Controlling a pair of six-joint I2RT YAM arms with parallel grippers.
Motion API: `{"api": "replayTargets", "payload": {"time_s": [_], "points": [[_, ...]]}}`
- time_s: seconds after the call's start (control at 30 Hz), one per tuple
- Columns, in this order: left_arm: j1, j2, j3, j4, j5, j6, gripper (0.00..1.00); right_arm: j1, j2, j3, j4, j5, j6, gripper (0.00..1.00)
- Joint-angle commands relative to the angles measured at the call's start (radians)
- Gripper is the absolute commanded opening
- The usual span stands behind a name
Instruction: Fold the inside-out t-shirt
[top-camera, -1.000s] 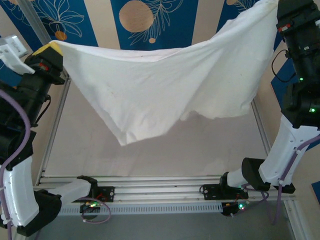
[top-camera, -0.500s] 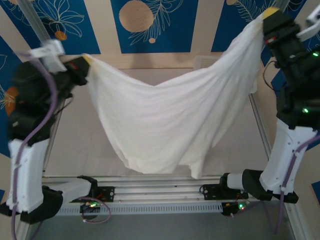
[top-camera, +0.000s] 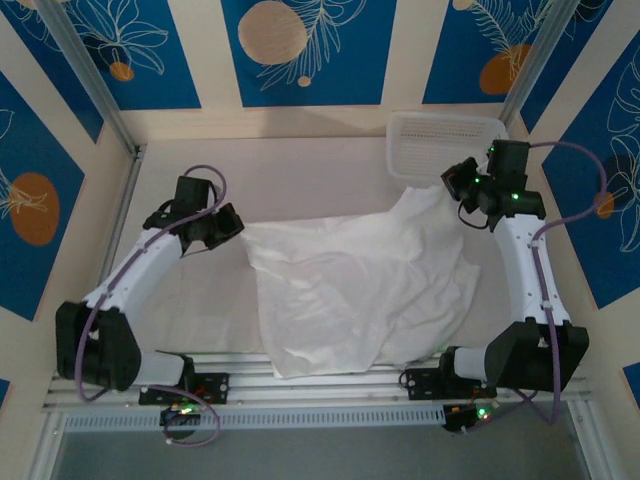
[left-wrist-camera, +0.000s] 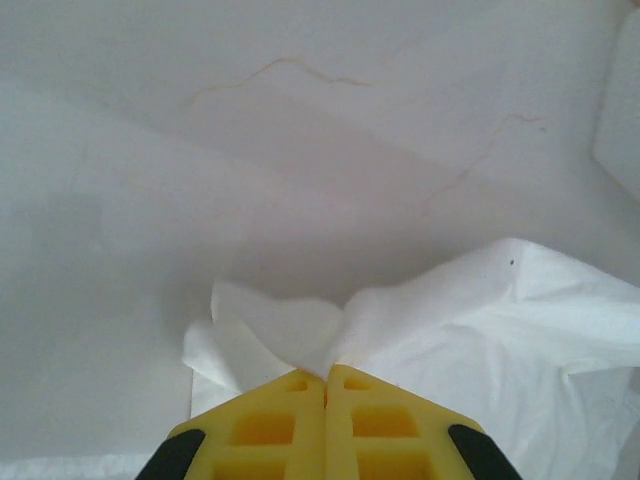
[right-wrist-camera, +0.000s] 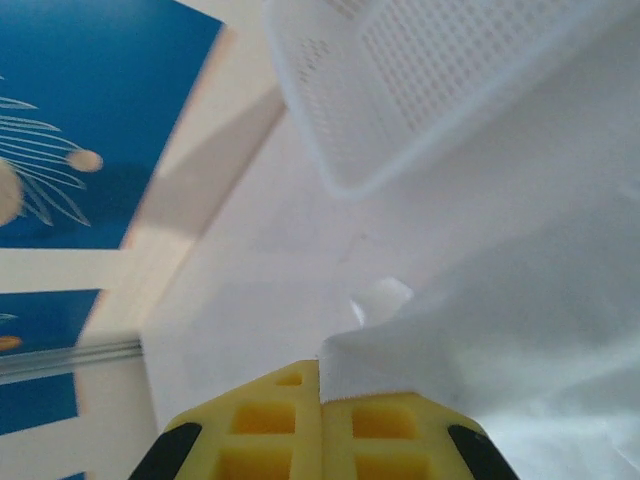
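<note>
A white mesh basket (top-camera: 445, 130) sits in the far right corner of the table (top-camera: 300, 170). The white t-shirt (top-camera: 360, 290) is spread out wide, its top edge held up off the table. It starts just in front of the basket and spreads away from it, toward the left and toward the near side, until its far end lies over the metal rails (top-camera: 330, 362), well apart from the basket. One corner of the shirt is pulled up into a point right next to the basket's front edge. The right gripper (top-camera: 452, 185) is there, just beside the basket, and it has hold of that corner. In the right wrist view its yellow fingers (right-wrist-camera: 260, 430) are pressed tight together, and a folded edge of the white cloth comes out from between them, with the basket close behind. The left gripper (top-camera: 235, 228) is well away from the basket, off to the left and a bit nearer. It holds the other top corner of the shirt, well above the table. In the left wrist view its yellow fingers (left-wrist-camera: 270, 425) are squeezed together too, with a small bunch of cloth pinched at their tips. The shirt sags and wrinkles between the two grippers, so it is not pulled flat.
</note>
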Motion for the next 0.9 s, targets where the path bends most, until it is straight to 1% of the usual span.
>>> {"api": "replayTargets", "payload": {"time_s": [0.0, 0.07, 0.17, 0.3, 0.33, 0.43, 0.57, 0.7, 0.8, 0.87], "points": [[0.029, 0.122, -0.017, 0.200, 0.091, -0.008, 0.00, 0.019, 0.025, -0.023, 0.057, 0.019, -0.035, 0.00], [0.036, 0.222, 0.023, 0.242, 0.113, 0.002, 0.00, 0.031, 0.053, -0.019, 0.056, 0.024, -0.040, 0.00], [0.041, 0.331, 0.099, 0.275, 0.128, 0.014, 0.00, 0.048, 0.080, -0.006, 0.051, 0.033, -0.046, 0.00], [0.042, 0.404, 0.161, 0.323, 0.137, 0.003, 0.01, 0.055, 0.088, 0.000, 0.043, 0.052, -0.059, 0.00], [0.045, 0.418, 0.175, 0.326, 0.136, 0.001, 0.04, 0.055, 0.088, -0.002, 0.041, 0.058, -0.061, 0.00], [0.051, 0.445, 0.210, 0.293, 0.105, 0.008, 0.16, 0.055, 0.087, -0.003, 0.035, 0.066, -0.065, 0.00], [0.068, 0.421, 0.216, 0.233, 0.044, 0.038, 0.27, 0.057, 0.081, 0.001, 0.025, 0.060, -0.070, 0.00], [0.076, 0.370, 0.206, 0.154, -0.001, 0.073, 0.28, 0.057, 0.071, -0.002, 0.027, 0.063, -0.066, 0.00], [0.076, 0.312, 0.166, 0.131, -0.029, 0.083, 0.29, 0.061, 0.067, -0.002, 0.027, 0.060, -0.063, 0.00], [0.077, 0.288, 0.145, 0.093, -0.068, 0.089, 0.29, 0.065, 0.064, -0.002, 0.027, 0.058, -0.064, 0.00]]}}
